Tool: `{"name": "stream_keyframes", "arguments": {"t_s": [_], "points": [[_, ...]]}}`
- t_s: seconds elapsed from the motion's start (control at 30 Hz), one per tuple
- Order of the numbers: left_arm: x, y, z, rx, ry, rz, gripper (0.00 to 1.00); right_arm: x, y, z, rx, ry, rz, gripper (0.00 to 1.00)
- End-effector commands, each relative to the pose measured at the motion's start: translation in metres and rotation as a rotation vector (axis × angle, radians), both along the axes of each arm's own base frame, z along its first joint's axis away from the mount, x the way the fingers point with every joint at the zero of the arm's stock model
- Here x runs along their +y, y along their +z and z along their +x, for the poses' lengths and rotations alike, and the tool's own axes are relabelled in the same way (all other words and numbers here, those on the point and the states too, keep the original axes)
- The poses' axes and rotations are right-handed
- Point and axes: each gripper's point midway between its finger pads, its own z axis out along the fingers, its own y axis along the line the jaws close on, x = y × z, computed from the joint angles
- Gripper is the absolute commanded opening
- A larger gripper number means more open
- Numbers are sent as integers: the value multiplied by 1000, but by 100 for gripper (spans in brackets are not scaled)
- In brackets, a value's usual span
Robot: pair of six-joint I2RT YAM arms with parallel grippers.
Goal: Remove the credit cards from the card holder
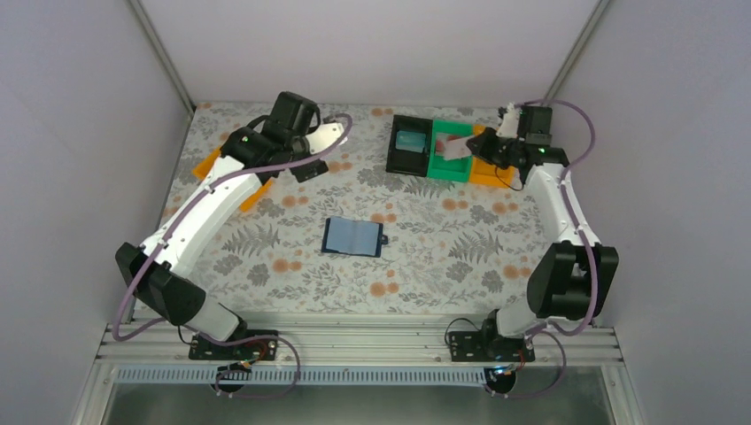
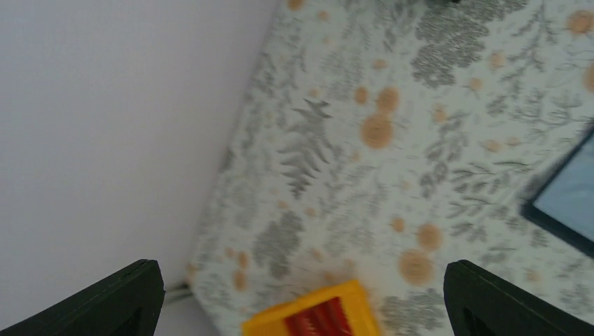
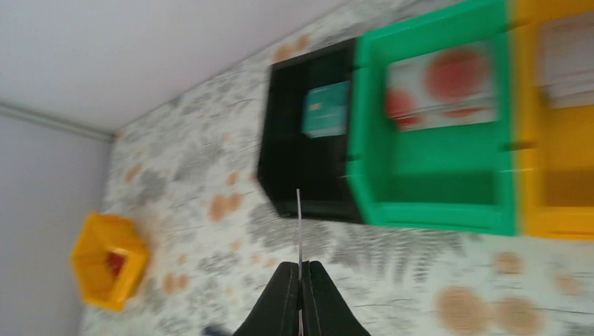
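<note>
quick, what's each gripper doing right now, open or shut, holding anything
left gripper: open, holding nothing
right gripper: closed on a credit card, seen edge-on

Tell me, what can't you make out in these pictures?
- Card in the right gripper: the right wrist view shows only its thin edge.
- Wallet: too small from above to check its slots; cut off in the left wrist view.
- Orange bin: blurred and cut off in the left wrist view; the left arm mostly covers it from above.
</note>
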Motion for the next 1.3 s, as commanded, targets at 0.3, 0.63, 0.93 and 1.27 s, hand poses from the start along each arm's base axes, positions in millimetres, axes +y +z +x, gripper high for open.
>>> {"name": "stream_keyframes", "arguments": {"t_s": [0.3, 0.63, 0.93, 1.27], "points": [[22, -69, -12, 275, 92, -247, 100, -153, -61, 50, -38, -205, -252, 4], [33, -114, -12, 401, 132, -241, 100, -170, -82, 77, -67, -133, -298, 4], [32, -130, -5, 444, 146, -229, 100, -169, -80, 118, -129, -80, -238, 4], [32, -140, -1, 463, 158, -222, 100, -154, -113, 125, -56, 25, -143, 4]]}}
